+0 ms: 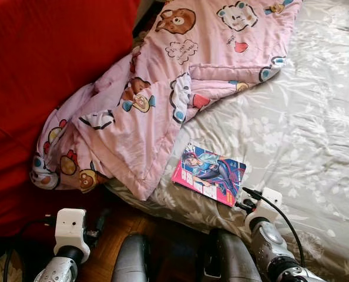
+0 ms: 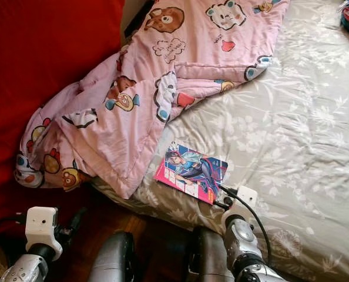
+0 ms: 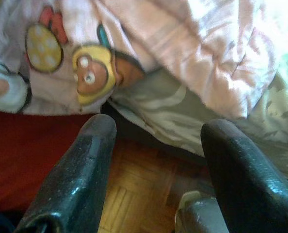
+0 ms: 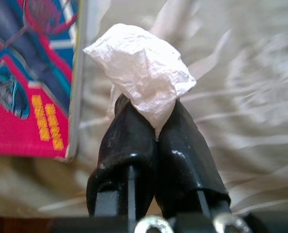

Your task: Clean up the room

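Crumpled white tissue [image 4: 143, 73] pinched in right hand [image 4: 156, 121], fingers pressed together, over the bed [image 1: 315, 117] edge beside a glossy comic book [image 1: 210, 173]. Left hand [image 3: 156, 141] spread apart above parquet floor [image 3: 134, 189], near the quilted pink blanket [image 1: 151, 100].

Crinkled white tissue [image 4: 143, 73], glossy book cover [image 1: 209, 173], wood floor [image 3: 134, 194]

A pink cartoon-print quilt [image 1: 163, 94] lies on the grey floral-sheeted bed [image 1: 304, 117], spilling over its left edge. A pink-and-blue comic book [image 1: 209, 173] lies right of it, near the bed's front edge.
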